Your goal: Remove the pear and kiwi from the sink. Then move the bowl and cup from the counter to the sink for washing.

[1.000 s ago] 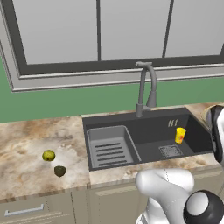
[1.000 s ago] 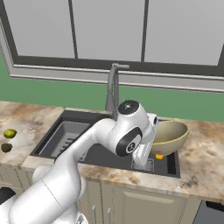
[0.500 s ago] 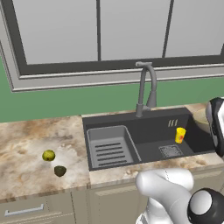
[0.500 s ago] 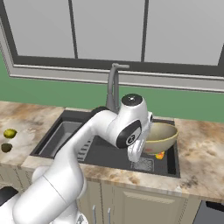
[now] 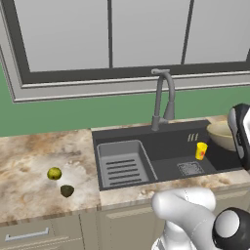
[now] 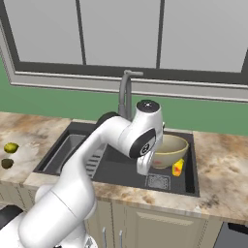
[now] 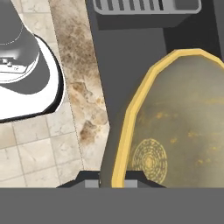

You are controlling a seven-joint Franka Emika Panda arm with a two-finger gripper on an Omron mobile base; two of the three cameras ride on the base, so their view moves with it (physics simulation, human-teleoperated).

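Note:
My gripper (image 7: 112, 181) is shut on the rim of the tan-yellow bowl (image 7: 183, 122), which hangs tilted over the right end of the dark sink (image 6: 121, 170). From the sides the bowl (image 6: 169, 150) sits just above the basin, and at the right edge of the left base view the bowl (image 5: 220, 134) shows beside my hand. A small yellow cup (image 6: 178, 167) stands inside the sink near the drain, and the cup (image 5: 200, 151) is just left of the bowl. The pear (image 5: 54, 173) and the kiwi (image 5: 67, 190) lie on the counter (image 5: 29, 161) left of the sink.
A tall grey gooseneck faucet (image 5: 163, 97) rises behind the basin. The ribbed tray insert (image 5: 122, 163) takes up the sink's left half. Marbled counter continues to the right of the sink (image 6: 220, 160). A window spans the back wall.
My arm has swung left with the bowl, carrying it from over the right counter edge to above the sink's right end. Cup and fruits have not moved.

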